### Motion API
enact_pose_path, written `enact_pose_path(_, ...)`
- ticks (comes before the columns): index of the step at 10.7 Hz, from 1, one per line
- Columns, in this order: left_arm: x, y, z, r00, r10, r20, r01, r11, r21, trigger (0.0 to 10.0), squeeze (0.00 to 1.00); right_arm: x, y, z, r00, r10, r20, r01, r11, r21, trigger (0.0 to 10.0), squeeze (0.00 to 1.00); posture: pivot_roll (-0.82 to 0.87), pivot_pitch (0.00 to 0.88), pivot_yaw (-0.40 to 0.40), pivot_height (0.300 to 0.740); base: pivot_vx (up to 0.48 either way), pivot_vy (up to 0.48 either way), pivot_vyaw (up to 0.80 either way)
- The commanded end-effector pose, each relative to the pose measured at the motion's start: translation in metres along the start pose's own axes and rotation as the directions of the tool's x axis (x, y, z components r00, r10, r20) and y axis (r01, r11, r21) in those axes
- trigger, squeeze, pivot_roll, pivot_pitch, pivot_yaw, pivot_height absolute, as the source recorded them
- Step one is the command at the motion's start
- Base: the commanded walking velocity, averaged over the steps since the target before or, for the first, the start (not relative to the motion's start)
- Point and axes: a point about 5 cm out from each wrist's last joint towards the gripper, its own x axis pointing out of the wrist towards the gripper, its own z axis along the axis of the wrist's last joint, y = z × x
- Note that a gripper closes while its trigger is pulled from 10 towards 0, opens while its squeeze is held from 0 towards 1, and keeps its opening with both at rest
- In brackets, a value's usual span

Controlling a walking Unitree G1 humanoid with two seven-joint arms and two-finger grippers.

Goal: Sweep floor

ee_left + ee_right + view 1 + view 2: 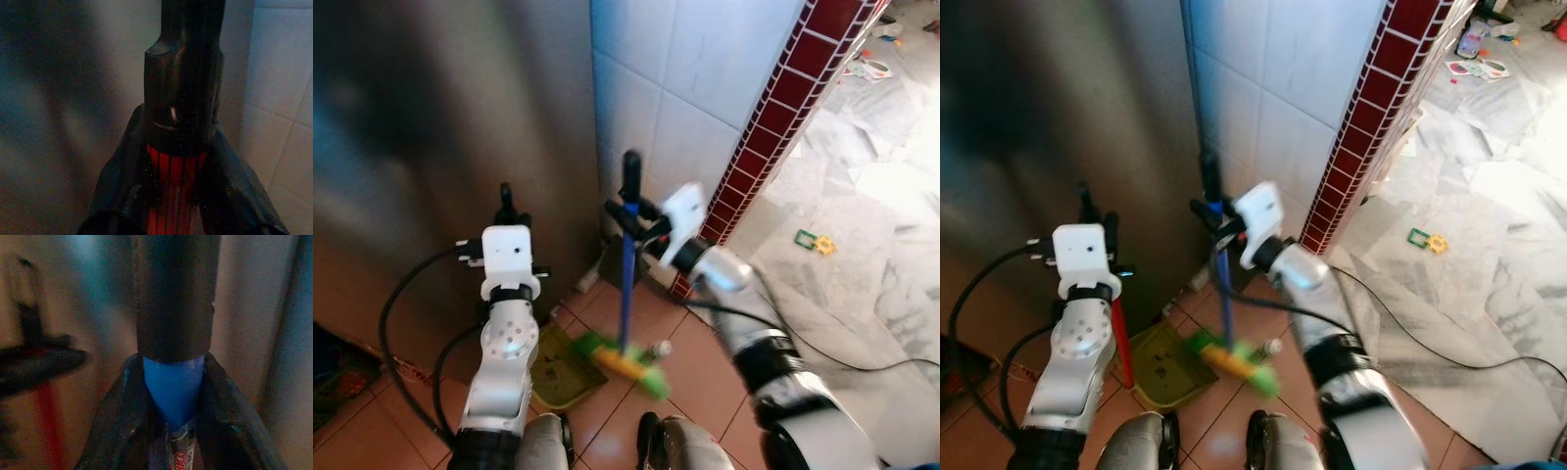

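Big things first: steel-grey fridge or cabinet front (431, 117) on the robot's left, white tiled wall (695, 78) w/ a dark red tile edge (783, 117) ahead, terracotta floor tiles (695, 382) underfoot, pale marble floor (862, 323) off to the right w/ a small green-yellow toy (815, 241) lying on it and a black cable trailing across.

Yellow-green dustpan (1170, 367) sits flat on the tiles just by the robot's left foot; its red handle (1120, 338) rises to the left pincer (506, 208), which is clamped round it just below the black end cap, as the wrist cam shows.

Broom (626, 284): blue pole, black top grip, green-yellow brush head (625, 364) down on the tiles btwn dustpan and a small pale bit of litter (658, 348). Right pincer (628, 211) is closed on the pole right under the black grip, pole near upright.

Handling, my guess: both tools light, rigid plastic, poles smooth so prob. slippery. Holding that high gives reach but little leverage on the head; a lower grip would steer bristles better. Bristles soft, will flex.
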Motion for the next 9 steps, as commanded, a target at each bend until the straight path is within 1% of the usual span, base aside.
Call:
enact_pose_path(1, 0.001, -0.004, -0.003, 0.999, -0.033, -0.016, 0.033, 0.999, -0.008, 10.0, 0.00, 0.003, 0.003, 0.019, 0.996, 0.066, 0.054, -0.068, 0.997, 0.032, 10.0, 0.00, 0.00, 0.162, -0.026, 0.740, 0.000, 0.000, 0.00)
enact_pose_path(2, 0.002, -0.009, -0.005, 0.997, -0.066, -0.031, 0.065, 0.998, -0.026, 10.0, 0.00, 0.003, 0.000, 0.028, 0.995, 0.079, 0.055, -0.079, 0.997, 0.008, 10.0, 0.00, -0.01, 0.156, -0.024, 0.740, 0.000, 0.000, 0.00)
enact_pose_path(3, 0.001, -0.021, -0.008, 0.988, -0.146, -0.051, 0.144, 0.988, -0.052, 10.0, 0.00, 0.005, -0.005, 0.040, 0.995, 0.066, 0.076, -0.066, 0.998, -0.001, 10.0, 0.00, -0.02, 0.141, -0.022, 0.740, 0.000, 0.000, 0.00)
enact_pose_path(4, 0.000, -0.032, -0.011, 0.971, -0.231, -0.068, 0.225, 0.971, -0.085, 10.0, 0.00, 0.007, -0.009, 0.044, 0.995, 0.043, 0.085, -0.042, 0.999, -0.006, 10.0, 0.00, -0.02, 0.135, -0.022, 0.740, 0.000, 0.000, 0.00)
enact_pose_path(5, -0.003, -0.045, -0.014, 0.939, -0.333, -0.088, 0.321, 0.939, -0.124, 10.0, 0.00, 0.007, -0.013, 0.051, 0.996, 0.003, 0.089, 0.001, 0.999, -0.043, 10.0, 0.00, -0.02, 0.126, -0.024, 0.740, 0.000, 0.000, 0.00)
enact_pose_path(6, -0.005, -0.051, -0.018, 0.909, -0.403, -0.111, 0.387, 0.911, -0.141, 10.0, 0.00, 0.009, -0.017, 0.063, 0.991, -0.054, 0.125, 0.063, 0.996, -0.071, 10.0, 0.00, -0.02, 0.120, -0.021, 0.740, 0.000, 0.000, 0.00)
enact_pose_path(7, -0.006, -0.055, -0.022, 0.882, -0.454, -0.126, 0.436, 0.888, -0.146, 10.0, 0.00, 0.012, -0.025, 0.074, 0.982, -0.099, 0.163, 0.115, 0.989, -0.092, 10.0, 0.00, -0.02, 0.114, -0.019, 0.740, 0.000, 0.000, 0.00)
enact_pose_path(9, -0.009, -0.063, -0.028, 0.818, -0.556, -0.148, 0.537, 0.830, -0.149, 10.0, 0.00, 0.012, -0.041, 0.100, 0.951, -0.184, 0.248, 0.224, 0.963, -0.147, 10.0, 0.00, -0.03, 0.108, -0.015, 0.740, 0.000, 0.000, 0.00)
